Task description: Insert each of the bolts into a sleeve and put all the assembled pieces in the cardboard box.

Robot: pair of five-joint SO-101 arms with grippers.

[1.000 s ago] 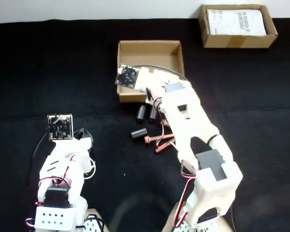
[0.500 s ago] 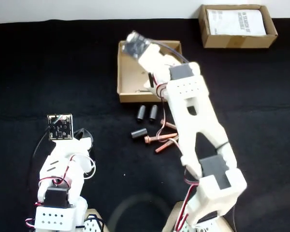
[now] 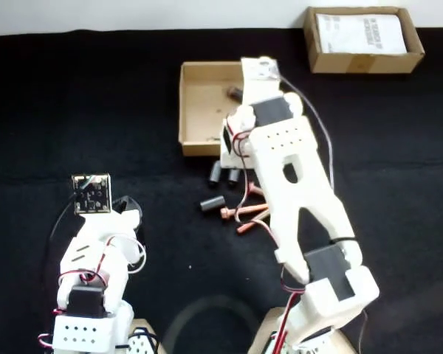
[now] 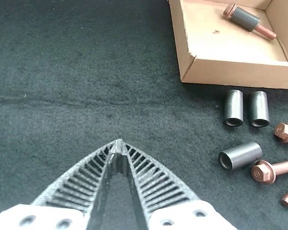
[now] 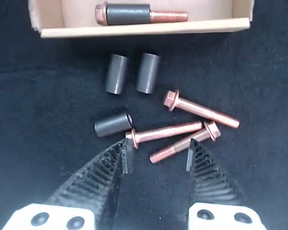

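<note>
One bolt in its sleeve (image 5: 134,13) lies inside the cardboard box (image 3: 199,110), also seen from the left wrist as the assembled piece (image 4: 247,20). In front of the box lie three dark sleeves (image 5: 116,73) (image 5: 148,72) (image 5: 113,124) and three copper bolts (image 5: 201,110) (image 5: 165,132) (image 5: 182,143) on the black cloth. My right gripper (image 5: 158,148) hangs open above the two nearer bolts, holding nothing. My left gripper (image 4: 118,142) is shut and empty, well to the left of the parts, over bare cloth.
A second cardboard box (image 3: 363,40) with a paper sheet in it stands at the far right corner. The right arm (image 3: 295,184) stretches over the bolts and the box's front edge. The black cloth to the left of the parts is bare.
The right arm's wrist turned, and its gripper moved from over the box to just in front of it. The left arm kept still.
</note>
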